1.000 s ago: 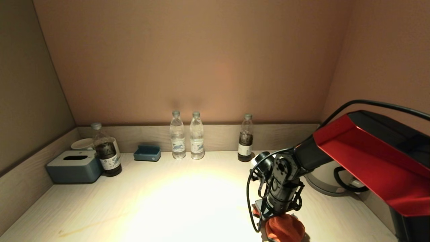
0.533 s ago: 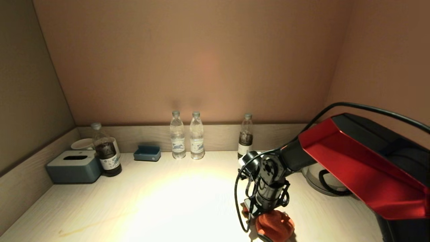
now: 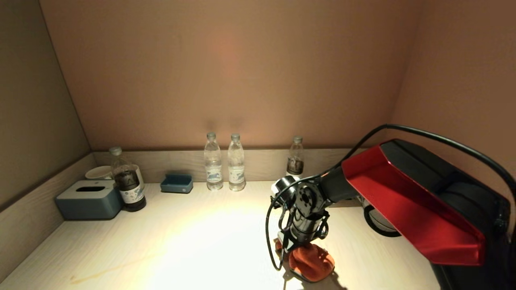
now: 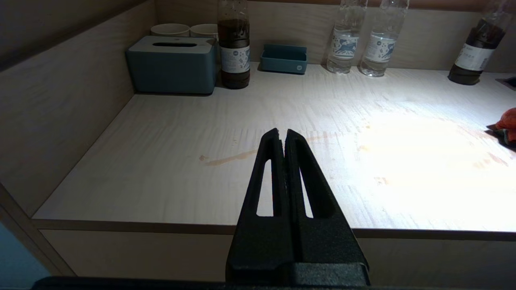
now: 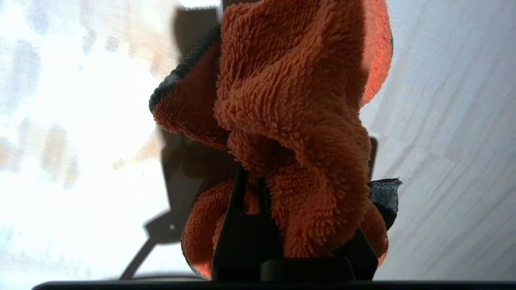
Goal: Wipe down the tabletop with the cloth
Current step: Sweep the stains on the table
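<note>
1. A broad pale wood-grain tabletop (image 3: pixel 193 241) with a low grey-beige rim is set in an alcove of plain brownish walls and is lit by a bright pool of light at its middle.

2. Along the back rim stand two clear plastic water bottles (image 3: pixel 224 166) and a dark-filled bottle (image 3: pixel 295 160); a second dark bottle (image 3: pixel 127 180), a blue-grey tissue box (image 3: pixel 88 199) and a small blue tray (image 3: pixel 176 183) are seen at the left.

3. The small orange terry cloth (image 3: pixel 311 262) with a dark grey edge is bunched on the tabletop at the near right, under the right gripper (image 3: pixel 292 246). In the right wrist view the cloth (image 5: pixel 290 121) is seen pinched between the black fingers (image 5: pixel 242 225), which are nearly closed on its folds.

4. Compared with the earlier head views, the right gripper and the cloth are found further left and a little further from the near edge; the red-shelled arm is swung across with them. The cloth is thus judged to be dragged over the surface towards the bright centre, so a wiping stroke is under way.

5. A thin yellowish streak (image 4: pixel 229 158) on the near left of the tabletop is not yet reached; much of the surface is judged still to be wiped.

6. The left gripper (image 4: pixel 282 139) is parked off the near edge, its fingers pressed together on nothing.
</note>
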### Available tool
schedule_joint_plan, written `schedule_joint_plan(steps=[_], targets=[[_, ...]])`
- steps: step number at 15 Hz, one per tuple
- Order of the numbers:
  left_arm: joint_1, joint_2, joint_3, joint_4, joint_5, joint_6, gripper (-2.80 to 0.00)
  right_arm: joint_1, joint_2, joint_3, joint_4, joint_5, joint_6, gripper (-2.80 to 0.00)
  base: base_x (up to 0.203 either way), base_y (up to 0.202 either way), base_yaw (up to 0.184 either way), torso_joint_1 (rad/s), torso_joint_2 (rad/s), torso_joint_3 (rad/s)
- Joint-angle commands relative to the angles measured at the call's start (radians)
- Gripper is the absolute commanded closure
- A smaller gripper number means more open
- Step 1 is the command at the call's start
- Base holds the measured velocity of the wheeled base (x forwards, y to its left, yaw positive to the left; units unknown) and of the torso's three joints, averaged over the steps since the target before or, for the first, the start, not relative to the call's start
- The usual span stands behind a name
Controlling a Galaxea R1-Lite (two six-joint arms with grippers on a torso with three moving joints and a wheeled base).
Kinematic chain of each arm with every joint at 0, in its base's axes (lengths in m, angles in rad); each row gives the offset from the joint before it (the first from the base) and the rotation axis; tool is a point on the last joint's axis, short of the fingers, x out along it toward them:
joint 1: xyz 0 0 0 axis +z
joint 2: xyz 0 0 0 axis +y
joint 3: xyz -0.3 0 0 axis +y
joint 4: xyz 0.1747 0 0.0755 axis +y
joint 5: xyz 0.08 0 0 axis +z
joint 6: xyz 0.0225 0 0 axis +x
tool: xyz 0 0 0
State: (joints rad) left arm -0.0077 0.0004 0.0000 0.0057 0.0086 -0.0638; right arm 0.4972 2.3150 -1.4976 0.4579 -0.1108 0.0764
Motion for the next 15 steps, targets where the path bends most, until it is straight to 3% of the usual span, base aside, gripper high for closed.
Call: schedule_joint_plan(steps=[1,4,8,15], targets=[[0.000,0.000,0.000,0.000,0.001,-0.001,0.00,-0.001,0.016,-0.014,0.002,-0.008,0.001,0.00,0.000,0.000,0.000,0.000,0.00,0.000],[0.000,0.000,0.000,0.000,0.001,-0.001,0.00,-0.076,0.051,-0.034,0.001,-0.048,0.001,0.00,0.000,0.000,0.000,0.000,0.00,0.000],[0.000,0.000,0.000,0.000,0.001,-0.001,0.00,-0.108,0.045,-0.028,0.006,-0.049,0.002,0.00,0.000,0.000,0.000,0.000,0.00,0.000],[0.000,0.000,0.000,0.000,0.001,-0.001,0.00,-0.282,-0.071,0.132,0.001,-0.047,-0.021,0.00,0.000,0.000,0.000,0.000,0.00,0.000]])
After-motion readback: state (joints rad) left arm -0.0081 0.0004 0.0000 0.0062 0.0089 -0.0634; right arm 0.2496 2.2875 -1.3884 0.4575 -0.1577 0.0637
